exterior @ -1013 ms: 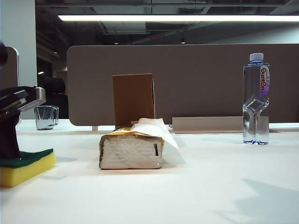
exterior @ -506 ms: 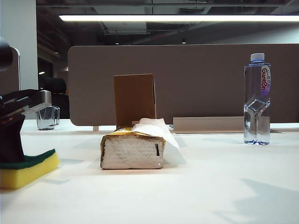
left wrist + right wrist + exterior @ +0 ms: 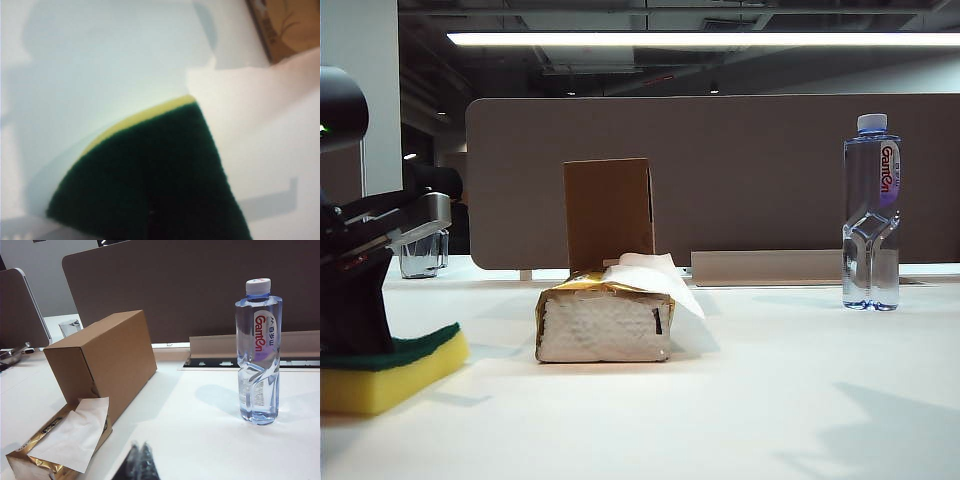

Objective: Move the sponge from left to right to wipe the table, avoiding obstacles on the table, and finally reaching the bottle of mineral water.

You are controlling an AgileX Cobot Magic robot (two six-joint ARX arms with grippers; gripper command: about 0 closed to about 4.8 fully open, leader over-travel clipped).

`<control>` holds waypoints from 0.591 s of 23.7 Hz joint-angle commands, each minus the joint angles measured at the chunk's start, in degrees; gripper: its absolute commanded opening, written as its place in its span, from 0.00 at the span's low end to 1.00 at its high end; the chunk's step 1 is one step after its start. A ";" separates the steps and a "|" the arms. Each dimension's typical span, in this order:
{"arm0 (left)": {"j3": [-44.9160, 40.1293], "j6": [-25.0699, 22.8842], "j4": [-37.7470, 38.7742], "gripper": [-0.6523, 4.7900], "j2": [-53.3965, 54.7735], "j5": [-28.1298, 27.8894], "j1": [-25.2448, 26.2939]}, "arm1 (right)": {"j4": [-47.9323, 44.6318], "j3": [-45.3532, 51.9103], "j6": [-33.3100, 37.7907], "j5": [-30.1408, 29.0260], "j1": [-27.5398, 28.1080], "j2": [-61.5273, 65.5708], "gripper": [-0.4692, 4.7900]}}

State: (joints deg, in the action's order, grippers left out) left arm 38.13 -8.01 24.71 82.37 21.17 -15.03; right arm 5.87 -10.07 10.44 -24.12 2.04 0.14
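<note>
1. The sponge lies flat on the white table at the far left of the exterior view, yellow foam below and dark green layer on top.
2. The left gripper presses down on the green layer from above; its jaws are drawn in narrow, though the grip itself is hidden by the black arm.
3. In the left wrist view the sponge fills the lower part of the picture, with a thin yellow edge showing.
4. To the sponge's right, near but apart, sits the tissue pack, one white sheet sticking out.
5. Just behind the pack stands the brown cardboard box.
6. The water bottle stands upright, well apart, at the far right.
7. A glass mug stands at the back left.
8. The right gripper hangs closed and empty, well above the table, near the pack and bottle.
</note>
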 commanded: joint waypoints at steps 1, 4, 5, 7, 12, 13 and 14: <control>-3.82 2.45 6.91 0.11 -0.66 3.34 -1.09 | -1.20 -0.24 -0.20 -0.02 0.04 0.00 0.09; -4.66 3.65 7.30 0.11 -3.26 3.74 -1.09 | -1.29 -0.24 -0.20 -0.02 0.04 0.00 0.09; -4.85 3.89 7.54 0.11 -4.24 3.85 -1.09 | -1.31 -0.24 -0.20 -0.02 0.02 0.00 0.09; -5.09 4.61 7.96 0.11 -5.90 4.46 -1.09 | -1.36 -0.24 -0.20 -0.02 0.02 0.00 0.09; -5.11 7.15 7.45 0.11 -8.48 4.55 -1.09 | -1.42 -0.24 -0.20 -0.02 0.02 0.00 0.09; -5.18 7.45 7.19 0.11 -8.46 4.55 -1.14 | -1.42 -0.24 -0.20 -0.04 0.04 0.00 0.09; -5.57 8.33 5.73 0.11 -8.46 4.55 -1.64 | -1.42 -0.24 -0.20 -0.02 0.00 0.02 0.09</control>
State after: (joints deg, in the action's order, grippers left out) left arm 33.28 -0.86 30.65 73.78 25.96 -16.10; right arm 5.45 -10.07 10.44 -24.08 2.04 0.14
